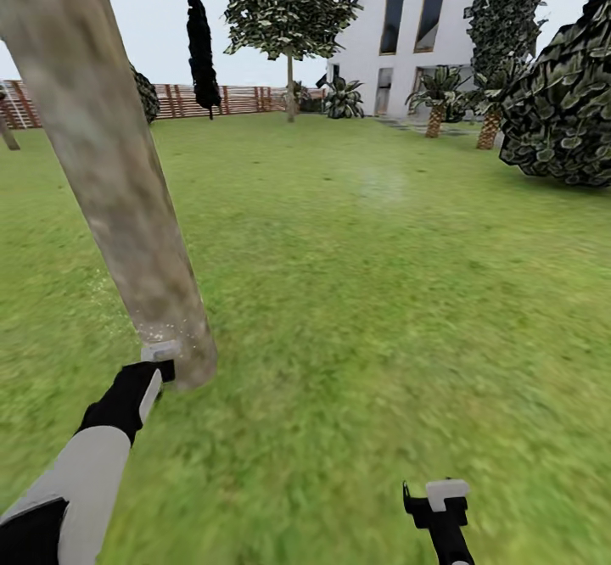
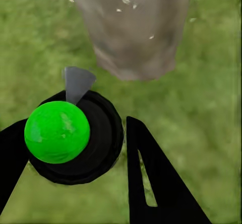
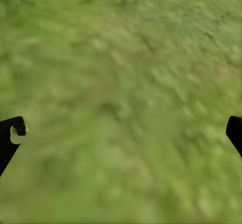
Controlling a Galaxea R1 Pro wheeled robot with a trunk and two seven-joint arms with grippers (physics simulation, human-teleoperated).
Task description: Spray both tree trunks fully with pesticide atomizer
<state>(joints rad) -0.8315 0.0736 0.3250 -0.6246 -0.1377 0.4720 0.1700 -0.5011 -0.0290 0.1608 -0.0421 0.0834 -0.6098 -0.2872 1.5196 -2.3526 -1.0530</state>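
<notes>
Grass lawn [image 1: 382, 293], left claw [image 2: 75, 148] gripping atomizer [image 2: 58, 131], speckled trunk [image 1: 110, 166]

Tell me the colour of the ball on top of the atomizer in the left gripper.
Bright green ball, on the black atomizer; clearest in the left wrist view.

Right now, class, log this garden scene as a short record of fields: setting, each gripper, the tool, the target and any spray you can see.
setting: grass lawn, fence, white house
left gripper: shut on atomizer, green ball top, grey nozzle
target: tree trunk, nozzle aimed at its base
spray: pale flecks on the trunk near its base
right gripper: open, holding nothing, over grass
</notes>
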